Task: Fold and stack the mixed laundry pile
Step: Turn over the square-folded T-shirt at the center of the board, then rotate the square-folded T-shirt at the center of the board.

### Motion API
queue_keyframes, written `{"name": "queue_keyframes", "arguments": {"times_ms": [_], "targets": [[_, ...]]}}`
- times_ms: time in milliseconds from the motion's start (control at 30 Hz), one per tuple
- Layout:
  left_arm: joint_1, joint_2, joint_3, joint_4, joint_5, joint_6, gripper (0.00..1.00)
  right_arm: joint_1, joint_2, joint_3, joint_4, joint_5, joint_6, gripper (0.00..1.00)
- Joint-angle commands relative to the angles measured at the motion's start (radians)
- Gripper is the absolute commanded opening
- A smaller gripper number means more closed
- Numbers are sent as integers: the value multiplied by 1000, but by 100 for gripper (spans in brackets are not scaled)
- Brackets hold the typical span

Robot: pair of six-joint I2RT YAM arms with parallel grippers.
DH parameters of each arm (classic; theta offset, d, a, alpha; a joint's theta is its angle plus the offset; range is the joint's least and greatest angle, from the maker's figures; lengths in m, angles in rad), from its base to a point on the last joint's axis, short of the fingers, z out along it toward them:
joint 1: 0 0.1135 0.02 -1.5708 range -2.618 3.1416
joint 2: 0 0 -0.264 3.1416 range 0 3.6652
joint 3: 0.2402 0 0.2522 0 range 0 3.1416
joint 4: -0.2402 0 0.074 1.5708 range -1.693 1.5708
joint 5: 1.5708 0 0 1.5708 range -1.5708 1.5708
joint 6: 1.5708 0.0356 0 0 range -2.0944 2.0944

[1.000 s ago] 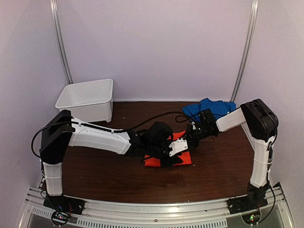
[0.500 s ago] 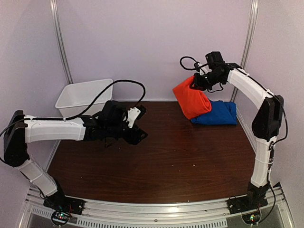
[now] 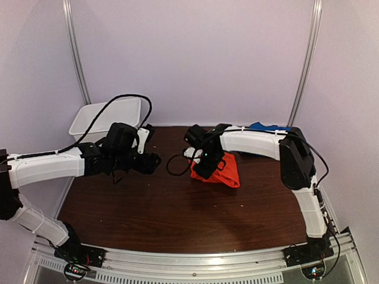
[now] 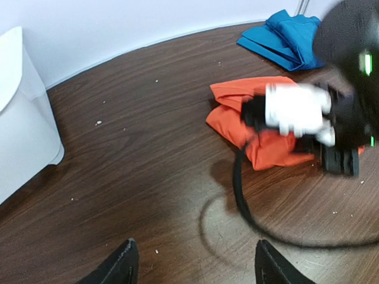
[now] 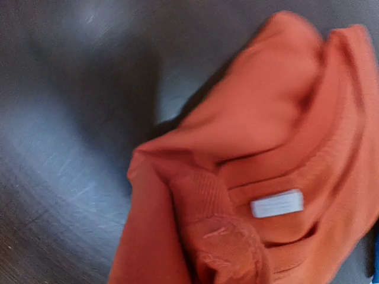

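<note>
Top external: right gripper [image 3: 202,168] clamps orange-red T-shirt [image 3: 230,173], whose long axis trails rightward from the fingers. Left gripper [image 4: 194,251] fingers spread, empty.

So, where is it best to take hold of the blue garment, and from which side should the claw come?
I would pinch the blue garment at the layered corner pointing toward the middle of the table, coming in low from the left. It lies flat close by the back wall on the right, so the far side is blocked. That corner shows stacked edges to slip under.
</note>
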Motion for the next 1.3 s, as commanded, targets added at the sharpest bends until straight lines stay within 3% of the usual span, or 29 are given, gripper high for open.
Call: {"name": "queue_keyframes", "arguments": {"times_ms": [0,100,200,267,367,467,533,633,700,800,1033,1267], "targets": [[42,-72,-54,-14,-5,-106,69,114,-20,-30,-60,-14,51,0],[61,-120,-112,5,-2,-172,74,130,-26,-24,-15,-182,142,0],[94,-144,-173,11,23,-254,75,131,-15,26,14,-386,193,8],[113,-161,-209,10,28,-317,75,131,-10,51,41,-527,222,24],[138,-180,-251,10,51,-382,75,116,-10,113,48,-754,239,56],[141,-190,-274,38,128,-393,74,46,-74,86,153,-967,296,67],[137,-188,-276,57,205,-371,74,-30,-141,-20,345,-1065,397,71],[109,-166,-249,81,296,-292,70,-158,-201,-187,464,-1027,475,57],[84,-119,-206,76,343,-254,67,-209,-174,-197,397,-962,437,45],[41,-27,-178,145,444,-234,58,-244,-125,-203,320,-899,384,35],[-69,303,-7,89,512,-199,42,-249,-140,-417,306,-881,331,28],[53,462,69,20,439,-182,34,-178,-327,-770,455,-945,432,27]]}}
